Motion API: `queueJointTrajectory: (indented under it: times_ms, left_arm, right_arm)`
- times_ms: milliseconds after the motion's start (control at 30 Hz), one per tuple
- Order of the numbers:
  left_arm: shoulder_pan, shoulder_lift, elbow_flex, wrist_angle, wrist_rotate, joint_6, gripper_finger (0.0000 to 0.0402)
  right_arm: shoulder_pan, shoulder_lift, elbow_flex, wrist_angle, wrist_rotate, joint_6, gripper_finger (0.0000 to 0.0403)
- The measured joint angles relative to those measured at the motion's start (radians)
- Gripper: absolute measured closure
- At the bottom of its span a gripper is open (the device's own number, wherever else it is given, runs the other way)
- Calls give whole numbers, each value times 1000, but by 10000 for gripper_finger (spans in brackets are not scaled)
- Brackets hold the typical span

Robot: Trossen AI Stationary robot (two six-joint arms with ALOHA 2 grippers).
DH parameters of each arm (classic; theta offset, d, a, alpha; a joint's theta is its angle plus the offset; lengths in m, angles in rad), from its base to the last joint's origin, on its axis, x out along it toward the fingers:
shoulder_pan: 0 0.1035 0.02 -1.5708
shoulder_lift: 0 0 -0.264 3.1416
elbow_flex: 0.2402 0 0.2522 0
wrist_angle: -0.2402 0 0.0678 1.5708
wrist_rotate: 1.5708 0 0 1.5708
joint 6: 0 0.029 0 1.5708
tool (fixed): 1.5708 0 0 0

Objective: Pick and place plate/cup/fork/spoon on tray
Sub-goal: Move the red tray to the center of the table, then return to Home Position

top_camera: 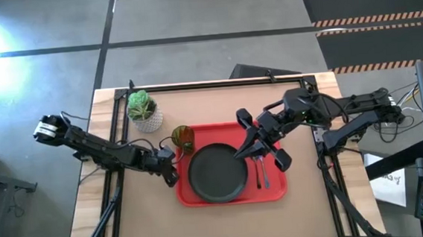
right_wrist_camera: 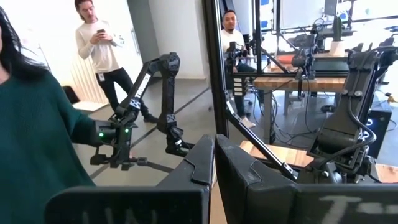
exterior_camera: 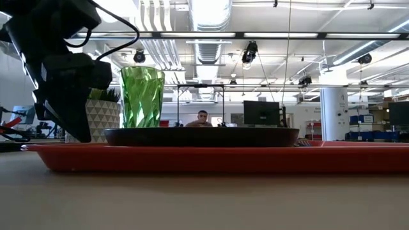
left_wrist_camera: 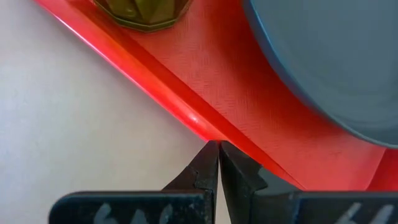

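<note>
Red tray (top_camera: 183, 195) holds plate (top_camera: 217, 172), cup (top_camera: 182, 138), fork (top_camera: 257, 173) and spoon (top_camera: 265, 171) — both grippers (left gripper (top_camera: 172, 178), right gripper (top_camera: 238, 155)) pressed together, holding nothing — lift clear without nudging anything.

I see open table (top_camera: 226, 226) in front of the tray (top_camera: 280, 192); the plant pot (top_camera: 149, 121) and cup (top_camera: 183, 138) crowd its left rear corner.

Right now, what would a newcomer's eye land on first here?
The bright red tray at the table's centre, with the dark plate on it and the green cup at its far left corner. The left hand, shut, sits at the tray's left edge; the right hand, also shut, hangs above the plate's right rim.
</note>
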Motion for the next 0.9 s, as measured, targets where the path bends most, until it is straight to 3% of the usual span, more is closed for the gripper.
queueJointTrajectory:
  times_ms: [267,467,900]
  left_arm:
    - [-5,0,9,-4,-13,14,402]
    - [-5,-41,100,-11,-48,124,402]
    - [-20,-313,422,-147,-365,593,402]
  right_arm:
    - [0,-22,0,-5,0,-9,394]
    - [0,-67,0,-85,2,-71,394]
    - [0,-223,0,-259,100,-167,394]
